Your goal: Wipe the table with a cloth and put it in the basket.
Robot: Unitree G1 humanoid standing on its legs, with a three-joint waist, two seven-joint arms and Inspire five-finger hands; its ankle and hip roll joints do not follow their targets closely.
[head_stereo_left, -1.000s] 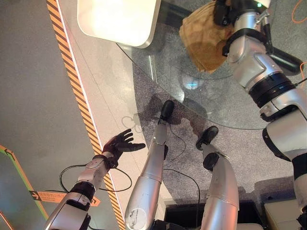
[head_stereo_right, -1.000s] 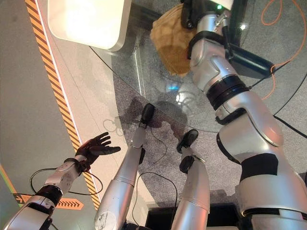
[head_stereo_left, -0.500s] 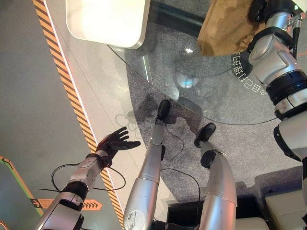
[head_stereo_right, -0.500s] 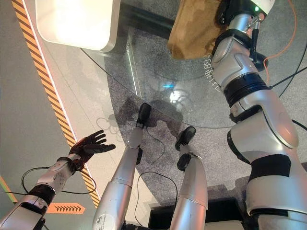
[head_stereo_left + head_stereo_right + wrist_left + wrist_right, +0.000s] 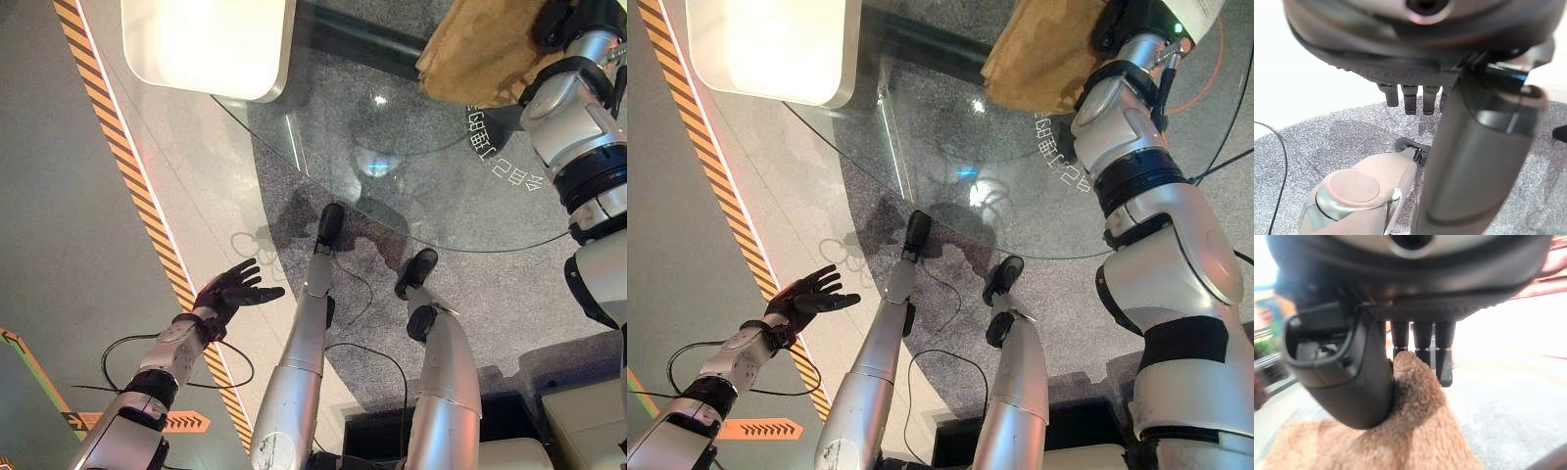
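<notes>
Right hand [image 5: 1371, 382] has thumb and fingers pinched on the tan cloth [image 5: 480, 59], which lies at the far right of the glass table [image 5: 323, 127] (round top). Left hand [image 5: 233, 291] hangs low beside the table, fingers spread, holding nothing.

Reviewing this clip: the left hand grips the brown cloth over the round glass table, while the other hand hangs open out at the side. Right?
Not quite: the sides are swapped. The right hand grips the brown cloth over the glass table, as the right wrist view shows. The left hand is the open one at the side.
</notes>
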